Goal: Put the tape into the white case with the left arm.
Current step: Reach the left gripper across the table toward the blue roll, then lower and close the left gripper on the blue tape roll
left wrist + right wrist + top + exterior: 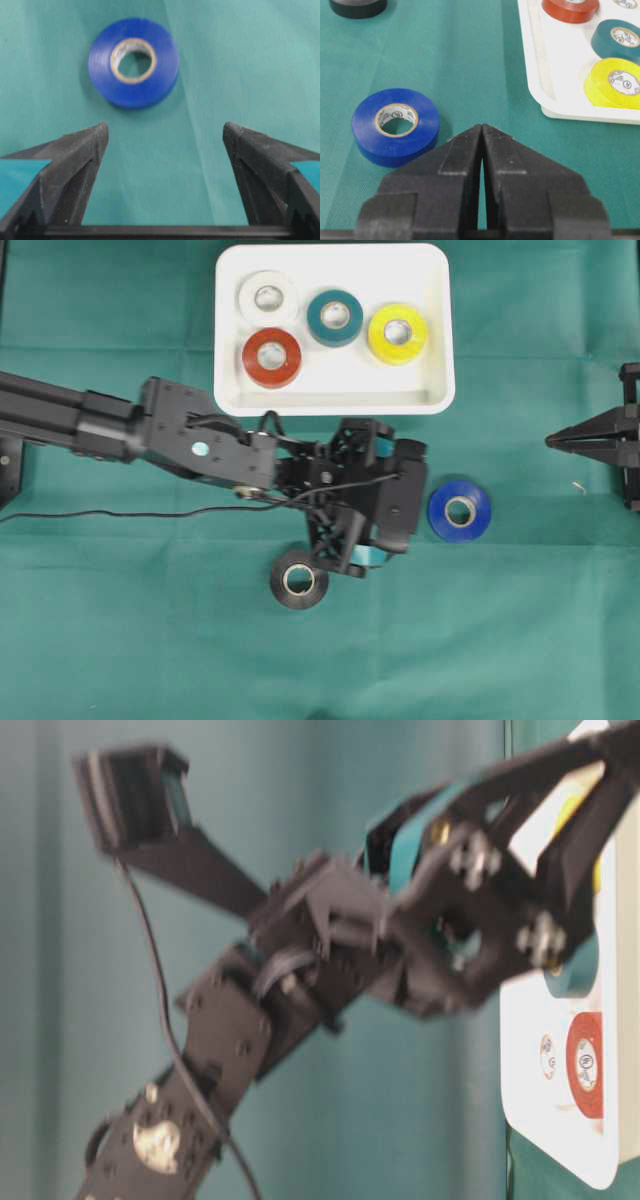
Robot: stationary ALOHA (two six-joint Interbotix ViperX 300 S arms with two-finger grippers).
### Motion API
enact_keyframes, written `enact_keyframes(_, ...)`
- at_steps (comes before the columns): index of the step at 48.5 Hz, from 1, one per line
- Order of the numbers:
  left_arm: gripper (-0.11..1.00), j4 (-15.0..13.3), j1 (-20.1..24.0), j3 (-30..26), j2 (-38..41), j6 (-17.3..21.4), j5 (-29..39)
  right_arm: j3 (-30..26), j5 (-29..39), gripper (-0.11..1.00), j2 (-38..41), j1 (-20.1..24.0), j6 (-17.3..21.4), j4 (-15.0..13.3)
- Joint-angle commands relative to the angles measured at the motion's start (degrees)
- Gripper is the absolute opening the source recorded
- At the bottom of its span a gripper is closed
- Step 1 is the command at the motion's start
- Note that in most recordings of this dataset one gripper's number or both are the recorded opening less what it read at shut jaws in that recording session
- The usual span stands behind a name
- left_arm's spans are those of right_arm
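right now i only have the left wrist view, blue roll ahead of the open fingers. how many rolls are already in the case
Observer: Four lie in the white case: white, teal, yellow and red.
Operator: any other loose roll
Observer: Yes, a black roll lies on the cloth by the left gripper, on the side away from the case.
Operator: right arm in my way
Observer: No, the right gripper sits shut at the table's right edge, apart from the blue roll.

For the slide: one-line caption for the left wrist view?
Open left gripper poised over the green cloth, its black fingers short of the flat-lying blue tape roll ahead.
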Motion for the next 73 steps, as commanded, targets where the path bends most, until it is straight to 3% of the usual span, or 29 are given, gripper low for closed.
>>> enact_keyframes(1, 0.96, 0.0, -0.1, -4.4, 0.9, 0.2, 1.1, -0.5, -0.6, -0.09, 0.3, -0.1, 0.0, 0.0)
enact_keyframes(18, 0.96, 0.3, 0.4, -14.5, 9.6, 0.7, 5.5, -0.4, -0.6, -0.09, 0.2, -0.1, 0.0, 0.0)
enact_keyframes(36, 0.96, 0.3, 0.6, -20.9, 15.6, 0.7, 7.3, -0.4, -0.6, -0.09, 0.2, -0.1, -0.1, -0.1)
enact_keyframes(67, 0.95, 0.3, 0.6, -24.1, 19.4, 0.6, 9.3, -0.4, -0.8, -0.09, 0.2, -0.1, -0.1, 0.0)
enact_keyframes(73, 0.91, 0.4, 0.5, -24.1, 19.4, 0.6, 9.4, -0.4, -0.8, -0.09, 0.3, -0.1, -0.1, 0.0)
